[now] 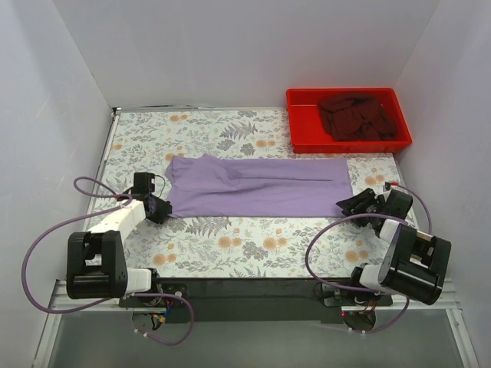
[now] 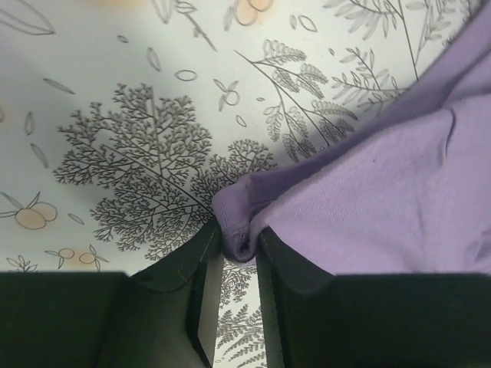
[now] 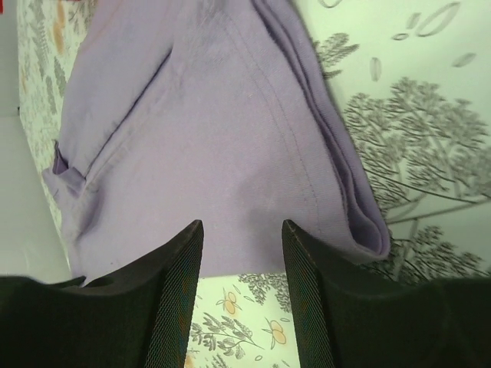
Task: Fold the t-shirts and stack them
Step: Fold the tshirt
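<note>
Left fingers (image 2: 184, 264) are clamped on a corner of the lavender shirt (image 1: 261, 186), while right fingers (image 3: 173, 284) sit spread apart over its opposite hem, likely lining up a matching pinch. The shirt lies flat on the table (image 1: 230, 241), and the maroon shirt (image 1: 354, 115) sits crumpled in the far tray (image 1: 295, 142).

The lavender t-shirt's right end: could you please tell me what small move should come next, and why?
Probably close the right gripper on the hem of the lavender t-shirt. Its jaws stand open over that edge, while the left gripper is shut on the opposite corner, so both ends would be held.
</note>
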You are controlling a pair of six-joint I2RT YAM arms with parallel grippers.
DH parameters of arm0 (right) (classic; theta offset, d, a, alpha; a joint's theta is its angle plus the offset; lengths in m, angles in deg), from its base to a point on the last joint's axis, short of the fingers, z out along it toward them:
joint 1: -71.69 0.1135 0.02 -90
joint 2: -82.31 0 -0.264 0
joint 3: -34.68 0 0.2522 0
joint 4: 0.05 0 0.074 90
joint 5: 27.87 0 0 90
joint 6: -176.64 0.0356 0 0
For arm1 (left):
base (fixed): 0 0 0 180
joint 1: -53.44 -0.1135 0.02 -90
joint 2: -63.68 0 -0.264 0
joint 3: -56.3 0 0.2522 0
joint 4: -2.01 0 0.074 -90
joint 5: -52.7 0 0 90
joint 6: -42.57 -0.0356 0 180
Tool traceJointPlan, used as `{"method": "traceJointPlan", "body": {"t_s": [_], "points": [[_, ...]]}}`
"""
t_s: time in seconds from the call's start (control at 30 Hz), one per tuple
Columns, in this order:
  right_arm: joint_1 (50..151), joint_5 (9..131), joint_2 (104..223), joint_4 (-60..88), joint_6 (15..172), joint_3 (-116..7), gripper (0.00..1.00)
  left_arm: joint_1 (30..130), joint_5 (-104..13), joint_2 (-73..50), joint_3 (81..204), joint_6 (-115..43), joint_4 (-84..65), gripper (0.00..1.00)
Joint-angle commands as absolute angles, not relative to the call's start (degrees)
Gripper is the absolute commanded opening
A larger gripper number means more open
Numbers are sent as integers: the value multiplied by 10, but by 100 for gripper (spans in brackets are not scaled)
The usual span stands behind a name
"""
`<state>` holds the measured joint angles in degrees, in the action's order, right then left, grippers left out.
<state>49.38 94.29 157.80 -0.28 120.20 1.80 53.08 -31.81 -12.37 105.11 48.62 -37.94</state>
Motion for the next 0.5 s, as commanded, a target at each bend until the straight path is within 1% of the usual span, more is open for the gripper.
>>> {"method": "traceJointPlan", "body": {"t_s": [0.0,0.13,0.2,0.23,0.27,0.33,0.37,0.47], "points": [[459,837,1563,116,1180,47,54,505,-270,-121,1028,511,-463,21],[430,774,1505,202,1148,27,54,490,-264,-20,994,523,-496,21],[429,759,1465,217,1131,21,54,490,-267,6,990,530,-511,23],[429,763,1451,225,1127,20,54,490,-281,14,992,528,-513,25],[429,770,1426,226,1115,20,54,490,-284,27,1006,521,-519,35],[429,790,1402,225,1106,11,56,490,-281,34,1028,498,-530,50],[432,794,1381,222,1101,6,56,490,-277,39,1053,486,-534,63],[470,809,1360,206,1084,-13,57,490,-250,49,1094,439,-550,77]]}}
